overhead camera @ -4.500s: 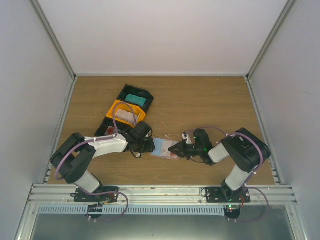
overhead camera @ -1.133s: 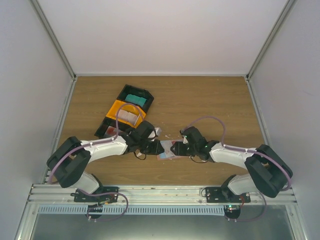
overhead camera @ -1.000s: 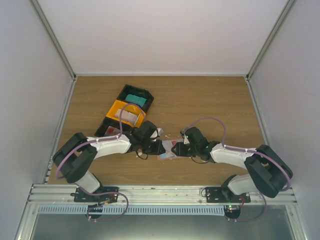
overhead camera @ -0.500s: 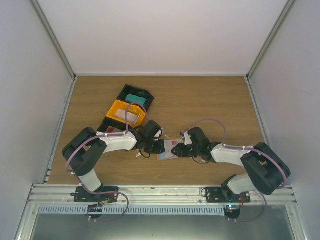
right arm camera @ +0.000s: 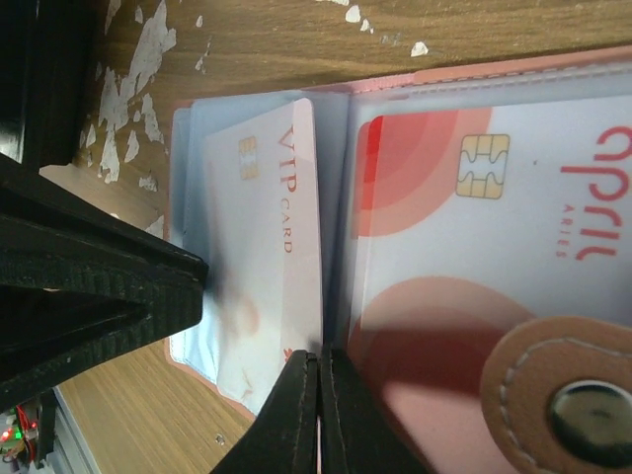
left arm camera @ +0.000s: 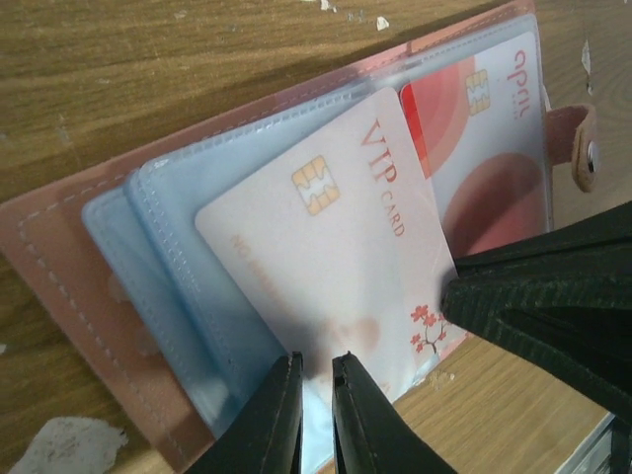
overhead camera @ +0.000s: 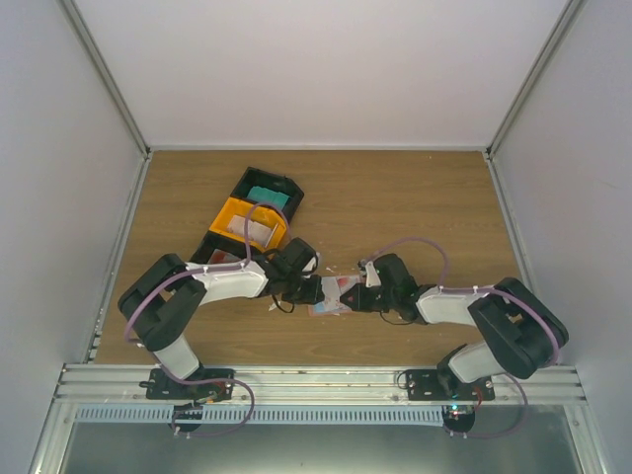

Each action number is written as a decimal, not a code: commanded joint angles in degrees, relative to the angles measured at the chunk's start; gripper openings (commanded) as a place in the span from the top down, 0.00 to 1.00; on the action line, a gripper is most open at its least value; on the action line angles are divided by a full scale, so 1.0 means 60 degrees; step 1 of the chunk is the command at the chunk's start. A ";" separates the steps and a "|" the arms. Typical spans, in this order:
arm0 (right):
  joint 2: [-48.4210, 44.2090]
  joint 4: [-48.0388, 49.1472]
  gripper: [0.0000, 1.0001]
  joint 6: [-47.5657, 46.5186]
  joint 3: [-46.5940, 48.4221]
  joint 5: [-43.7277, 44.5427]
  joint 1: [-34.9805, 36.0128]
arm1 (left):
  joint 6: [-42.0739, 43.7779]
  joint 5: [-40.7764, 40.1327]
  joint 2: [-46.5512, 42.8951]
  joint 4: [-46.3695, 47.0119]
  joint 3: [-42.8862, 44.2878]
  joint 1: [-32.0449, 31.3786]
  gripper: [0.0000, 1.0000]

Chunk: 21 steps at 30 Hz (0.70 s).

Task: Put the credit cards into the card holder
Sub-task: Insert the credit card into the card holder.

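Note:
The salmon-pink card holder (overhead camera: 332, 304) lies open on the wood between both arms, clear sleeves up (left arm camera: 59, 257). A white VIP credit card (left arm camera: 326, 227) (right arm camera: 267, 217) sticks partly out of a left sleeve. A red-and-white card (left arm camera: 484, 128) (right arm camera: 474, 217) sits inside the right sleeve. My left gripper (left arm camera: 316, 360) (overhead camera: 311, 289) is slightly open at the VIP card's near edge, only a thin gap between its fingers. My right gripper (right arm camera: 318, 354) (overhead camera: 348, 296) is shut, its tips resting at the fold beside the VIP card. A teal card (overhead camera: 267, 196) lies in a black bin.
An orange bin (overhead camera: 235, 210) holding white pieces and a black bin (overhead camera: 288, 188) stand at the back left. White scraps (right arm camera: 123, 84) dot the wood near the holder. The holder's snap tab (right arm camera: 563, 395) lies by my right fingers. Enclosure walls ring the table.
My right gripper's jaws have closed fully at the holder's fold. The left elbow has drawn in towards the middle. The holder has shifted a little to the right.

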 commanded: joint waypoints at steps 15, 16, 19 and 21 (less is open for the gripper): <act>-0.0536 0.0109 0.99 0.1357 -0.0799 0.0670 0.0054 | -0.0508 -0.0358 -0.0901 0.0207 -0.1089 -0.0046 0.86; -0.0551 0.0146 0.99 0.1402 -0.0823 0.0627 0.0055 | -0.0497 -0.0320 -0.0838 0.0240 -0.1105 -0.0046 0.86; -0.0527 0.0081 1.00 0.1509 -0.0800 0.0708 0.0054 | -0.0484 -0.0278 -0.0667 0.0169 -0.1077 -0.0046 0.87; -0.0502 0.0058 0.99 0.1610 -0.0788 0.0792 0.0058 | -0.0476 -0.0273 -0.0637 0.0176 -0.1101 -0.0046 0.89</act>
